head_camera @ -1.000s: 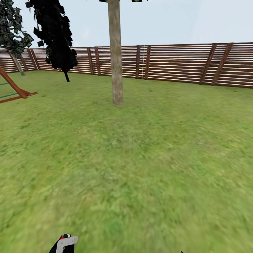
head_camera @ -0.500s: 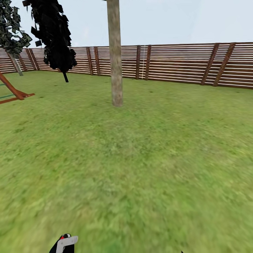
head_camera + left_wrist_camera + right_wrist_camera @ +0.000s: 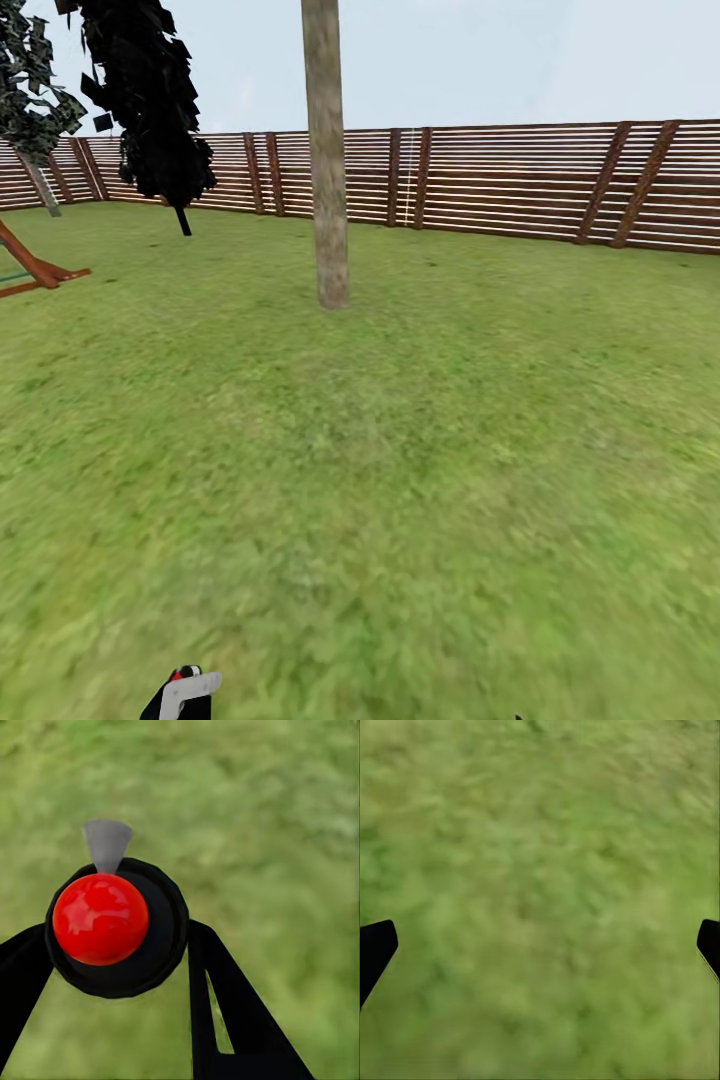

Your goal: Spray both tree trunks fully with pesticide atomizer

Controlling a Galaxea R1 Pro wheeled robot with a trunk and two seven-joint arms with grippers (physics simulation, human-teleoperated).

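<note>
Item: pesticide atomizer [image 3: 112,926], clamped in my left tool [image 3: 120,967], red cap and grey nozzle facing the lawn [image 3: 420,480]; right tool [image 3: 540,945] spread wide, carrying nothing. Step, as I judge it: approach to the near tree trunk [image 3: 328,170], which stands mid-lawn before the fence [image 3: 520,180]; next I must close in and aim the nozzle at it. Head view holds the trunk, a dark second tree [image 3: 150,100] near the far left corner; wrist views give grass.

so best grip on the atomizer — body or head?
Body, as now: the left gripper's fingers close on the atomizer from both sides of its round black body, below the red cap. That leaves the grey nozzle free to point forward. The head is too small and irregular to clamp.
</note>
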